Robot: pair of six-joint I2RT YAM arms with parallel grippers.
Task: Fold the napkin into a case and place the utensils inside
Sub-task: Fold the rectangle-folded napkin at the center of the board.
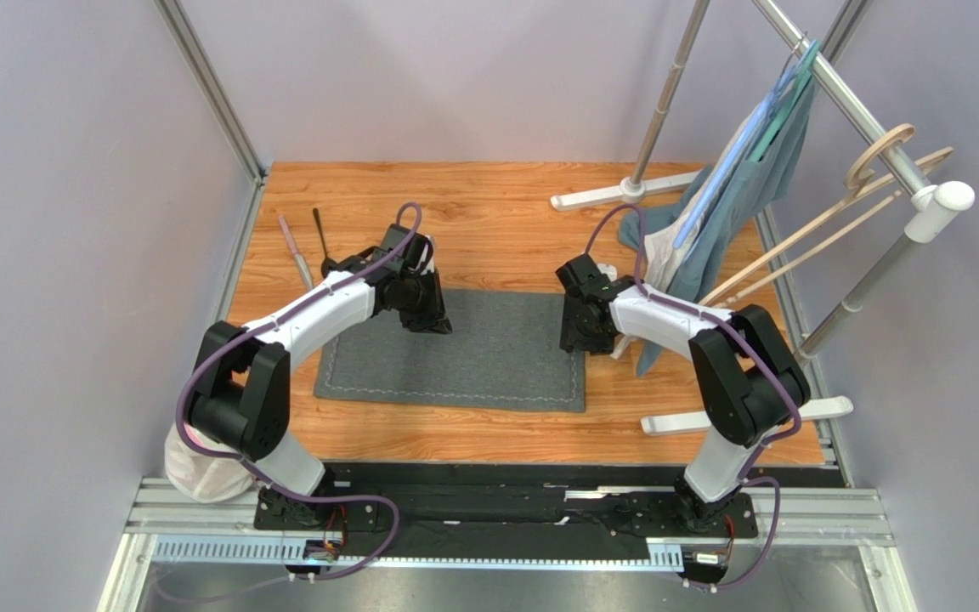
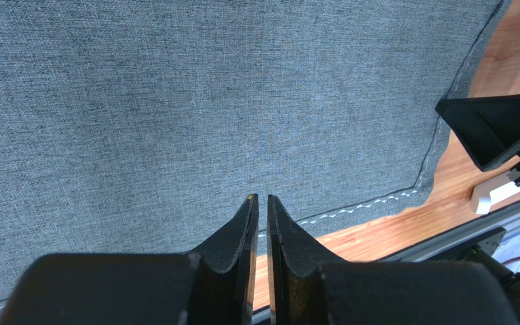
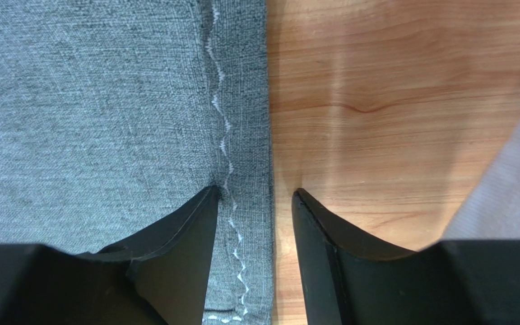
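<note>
**Both grippers at the napkin, utensils off to the side**

I have the napkin [image 1: 495, 351] lying flat as a wide dark grey rectangle in the middle of the desk [image 1: 495, 230], a little toward the near edge. The left gripper [image 1: 428, 316] sits over the napkin's far-left part. On my left wrist view its fingers [image 2: 239, 237] are almost together, with only a thin slit between them. I see nothing caught in that slit, and the cloth [image 2: 174, 101] below looks smooth.

The right gripper [image 1: 584, 334] is at the napkin's right edge. From the right wrist camera its jaws stand apart and straddle that edge. One finger [image 3: 181, 230] is over the cloth, just beside the pale stitched line [image 3: 218, 88], and the other is over bare wood [image 3: 391, 101]. It holds nothing.

The knife [image 1: 293, 250] and the black spoon [image 1: 321, 233] lie side by side near the desk's far-left corner, apart from the napkin and from both grippers.
</note>
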